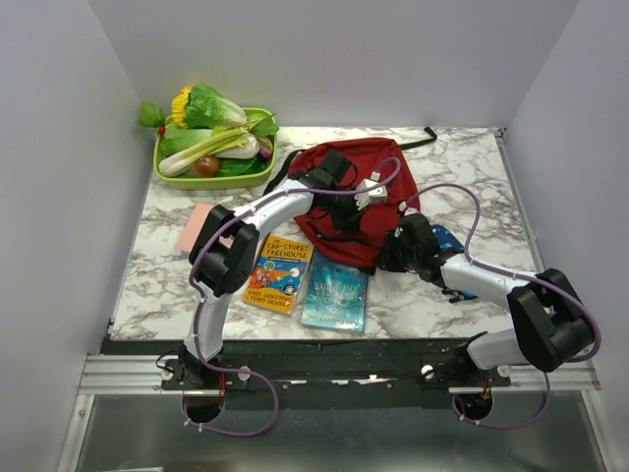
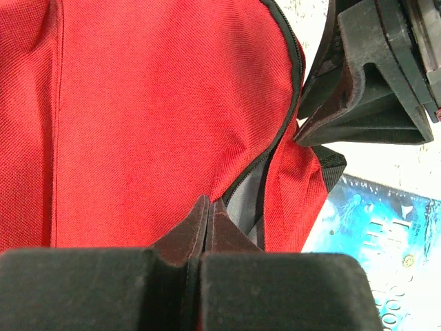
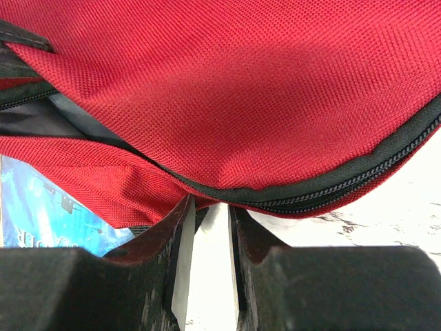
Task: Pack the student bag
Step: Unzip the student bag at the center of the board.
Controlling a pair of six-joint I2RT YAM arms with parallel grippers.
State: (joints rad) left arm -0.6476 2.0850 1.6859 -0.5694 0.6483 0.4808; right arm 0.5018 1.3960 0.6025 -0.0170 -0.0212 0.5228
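Location: the student bag point(image 1: 364, 162) lies flat at the middle of the marble table point(image 1: 472, 167). Its mouth faces my bases, and a teal book point(image 1: 335, 291) sits just beside that near edge.

Left gripper point(image 2: 207, 214): jaws pressed fully together, tips at the black zipper trim point(image 2: 275, 148) of the upper flap. I cannot tell whether any trim is caught between them.

Right gripper point(image 3: 210, 207): jaws a narrow gap apart, with bare table showing between them. The tips sit at the lower lip of the mouth, holding nothing.

Handling, as I judge it: the bag is soft woven fabric, light and limp. It will sag and fold, not lift as one piece. The weave should give fair friction. The zipper trim is the firmest line, so I take hold there, one claw on each lip, and spread them to expose the grey lining point(image 2: 244, 200). A pinch on the open panel would only bunch up cloth.
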